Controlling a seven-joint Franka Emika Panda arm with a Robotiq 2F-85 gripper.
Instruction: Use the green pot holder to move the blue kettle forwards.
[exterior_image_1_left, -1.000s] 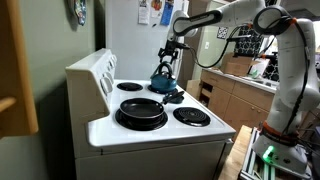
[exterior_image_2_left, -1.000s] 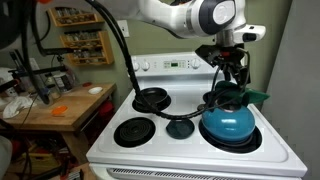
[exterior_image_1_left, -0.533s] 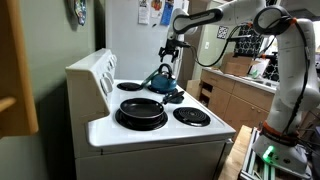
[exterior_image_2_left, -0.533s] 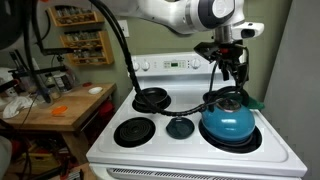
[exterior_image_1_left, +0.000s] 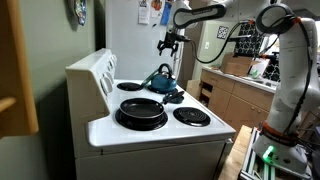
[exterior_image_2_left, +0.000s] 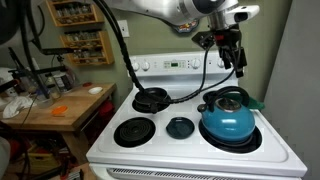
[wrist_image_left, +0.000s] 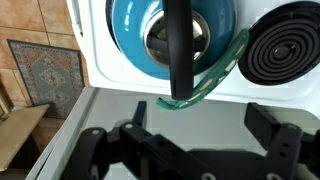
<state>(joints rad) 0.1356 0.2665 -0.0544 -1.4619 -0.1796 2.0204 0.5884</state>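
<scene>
1. Risen since half a second ago, the black two-fingered Robotiq gripper (exterior_image_2_left: 236, 62) now hangs well clear of the kettle, where before it was down at the handle; the kettle itself has not shifted.
2. Arm pose in an exterior view: the white arm reaches across the top of the picture, the wrist bends downward, and the gripper (exterior_image_1_left: 169, 43) points at the stove below.
3. The wrist view looks straight down. The gripper (wrist_image_left: 190, 142) has its dark fingers (wrist_image_left: 280, 145) spread wide apart, with nothing between them.
4. The squat glossy blue kettle (exterior_image_2_left: 228, 120) sits on the front burner nearest the grey wall, its dark arched handle (exterior_image_2_left: 228, 94) upright – directly under the gripper. It also shows in the other exterior view (exterior_image_1_left: 163, 78) and the wrist view (wrist_image_left: 125, 30).
5. The floppy dark green pot holder (exterior_image_2_left: 256, 103) pokes out at the kettle's wall side, touching it. From the wrist it is a green strip (wrist_image_left: 215, 80) curving along the kettle's edge.
6. A black round frying pan (exterior_image_2_left: 152, 98) rests on another burner of the white stove (exterior_image_2_left: 180, 160) – apart from the kettle.
</scene>
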